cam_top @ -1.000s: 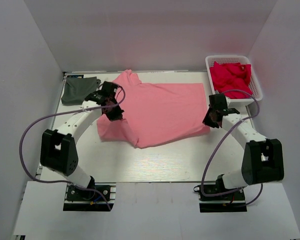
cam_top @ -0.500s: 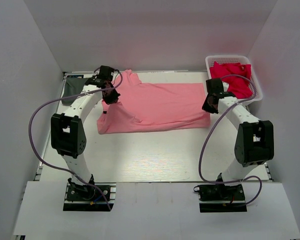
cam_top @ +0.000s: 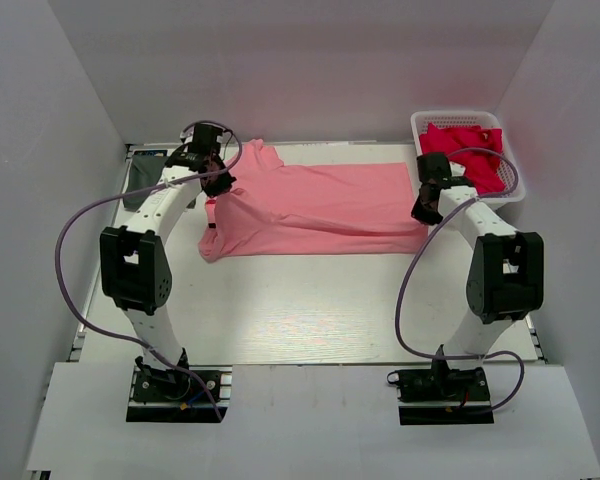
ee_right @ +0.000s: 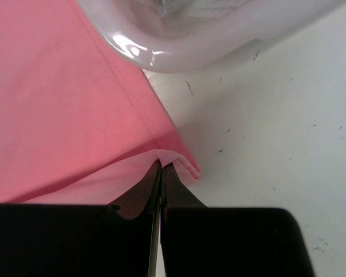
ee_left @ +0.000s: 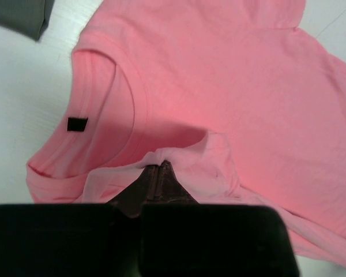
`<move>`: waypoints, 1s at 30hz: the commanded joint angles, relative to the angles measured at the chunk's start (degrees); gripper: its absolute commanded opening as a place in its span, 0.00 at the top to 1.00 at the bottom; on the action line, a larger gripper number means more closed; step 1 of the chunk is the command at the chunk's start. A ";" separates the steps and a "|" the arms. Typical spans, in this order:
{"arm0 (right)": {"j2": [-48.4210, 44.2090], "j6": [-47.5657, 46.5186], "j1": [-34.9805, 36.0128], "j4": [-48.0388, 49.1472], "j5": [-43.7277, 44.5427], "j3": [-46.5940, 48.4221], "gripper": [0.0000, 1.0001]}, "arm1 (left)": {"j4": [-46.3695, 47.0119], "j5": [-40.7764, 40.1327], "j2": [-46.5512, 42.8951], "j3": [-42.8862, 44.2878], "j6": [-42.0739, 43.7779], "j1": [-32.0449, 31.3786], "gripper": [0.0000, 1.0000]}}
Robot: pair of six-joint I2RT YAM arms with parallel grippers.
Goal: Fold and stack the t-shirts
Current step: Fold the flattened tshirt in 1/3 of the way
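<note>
The salmon-pink t-shirt [cam_top: 320, 205] lies folded lengthwise across the back of the table, collar to the left. My left gripper [cam_top: 216, 185] is shut on a fold of its cloth near the collar; the wrist view shows the pinched cloth [ee_left: 179, 156] and the neckline with a black tag [ee_left: 77, 123]. My right gripper [cam_top: 423, 212] is shut on the shirt's hem corner [ee_right: 173, 158] at the right end, beside the basket. The dark grey t-shirt [cam_top: 145, 180] lies folded at the far left, partly behind the left arm; its corner shows in the left wrist view [ee_left: 23, 16].
A white basket [cam_top: 510, 185] holding crumpled red cloth [cam_top: 470, 150] stands at the back right, close to my right gripper; its rim shows in the right wrist view [ee_right: 179, 55]. White walls enclose the table on three sides.
Both grippers have carried the shirt's near edge toward the back, folding it over into a narrower band. The arms are now stretched farther back.
</note>
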 commanded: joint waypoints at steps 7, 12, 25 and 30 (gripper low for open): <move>7.09 -2.03 -0.65 3.00 -0.35 7.80 0.94 | 6.00 -1.86 10.37 10.09 6.02 0.52 1.00; 14.91 -2.73 -1.62 0.28 -1.75 17.89 0.60 | -2.22 -4.23 23.81 31.63 7.79 2.45 0.59; -4.58 -8.36 1.19 12.58 -19.86 -1.86 0.26 | 6.36 3.49 2.76 5.81 6.64 2.46 0.01; -3.10 -9.94 2.95 13.72 -22.23 -4.76 0.19 | 11.00 10.87 -0.42 -9.39 5.59 2.45 0.01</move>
